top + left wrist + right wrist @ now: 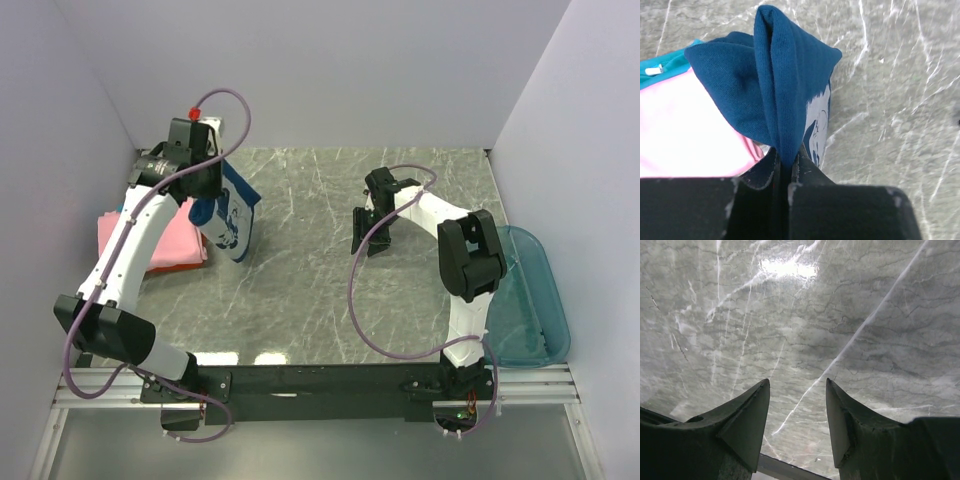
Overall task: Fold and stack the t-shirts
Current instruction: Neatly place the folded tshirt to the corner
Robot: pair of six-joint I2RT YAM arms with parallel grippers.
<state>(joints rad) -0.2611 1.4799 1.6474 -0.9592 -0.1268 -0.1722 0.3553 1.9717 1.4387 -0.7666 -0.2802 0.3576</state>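
navy-blue cloth t-shirt (785,85), pinched by the left gripper (785,172) beside the folded pink t-shirt stack (165,245), awaits stacking; right gripper (797,385) gapes empty.

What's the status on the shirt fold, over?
Left gripper shut on navy t-shirt, beside pink t-shirt. Right gripper open, empty, above table. Nothing blocking either arm.

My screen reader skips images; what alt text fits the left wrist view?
The left gripper pinches a fold of a navy t-shirt, bunched over a grey marble table. A pink shirt lies at left, teal cloth showing along its far edge.
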